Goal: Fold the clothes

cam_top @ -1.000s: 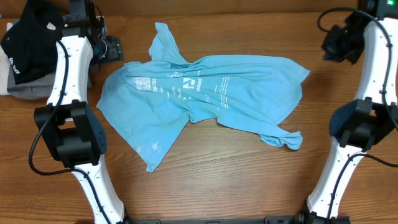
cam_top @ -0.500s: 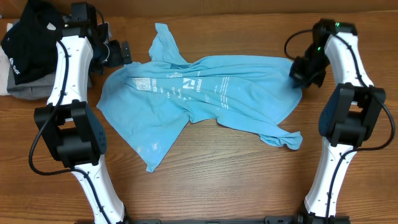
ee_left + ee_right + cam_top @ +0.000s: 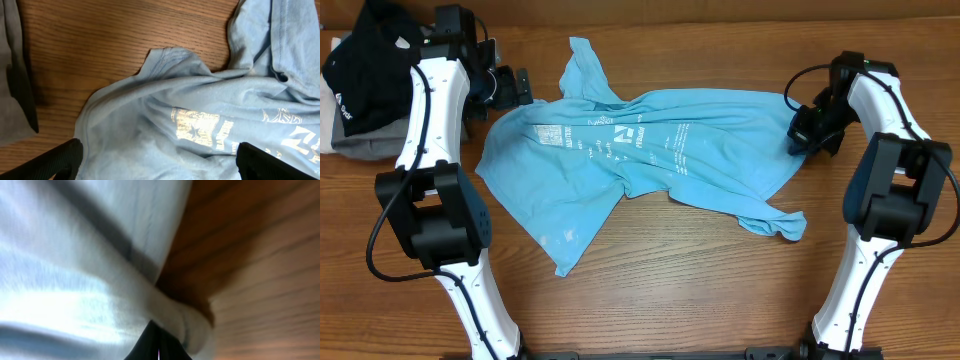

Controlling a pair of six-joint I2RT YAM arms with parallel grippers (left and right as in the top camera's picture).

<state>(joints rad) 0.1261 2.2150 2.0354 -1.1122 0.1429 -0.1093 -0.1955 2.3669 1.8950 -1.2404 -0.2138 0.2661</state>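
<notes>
The clothes, a sky-blue T-shirt (image 3: pixel 650 150) with white lettering, lies crumpled and spread across the middle of the wooden table. My left gripper (image 3: pixel 515 88) hovers at the shirt's upper left edge. In the left wrist view it (image 3: pixel 157 162) stands open, its two black fingers wide apart over the blue fabric (image 3: pixel 200 100) with nothing between them. My right gripper (image 3: pixel 803 135) sits at the shirt's right edge. In the right wrist view it (image 3: pixel 159 347) is shut, its tips meeting in a point against the rolled hem (image 3: pixel 190 322).
A black garment (image 3: pixel 365 60) lies on a grey garment (image 3: pixel 365 145) at the table's far left, just beside the left arm. The grey garment (image 3: pixel 7 75) also shows at the left edge of the left wrist view. Bare wood (image 3: pixel 670 290) runs along the front.
The right arm swung in from the far right corner and came down to the shirt's right edge, still shut. The left gripper opened wider and shifted slightly right toward the shirt.
</notes>
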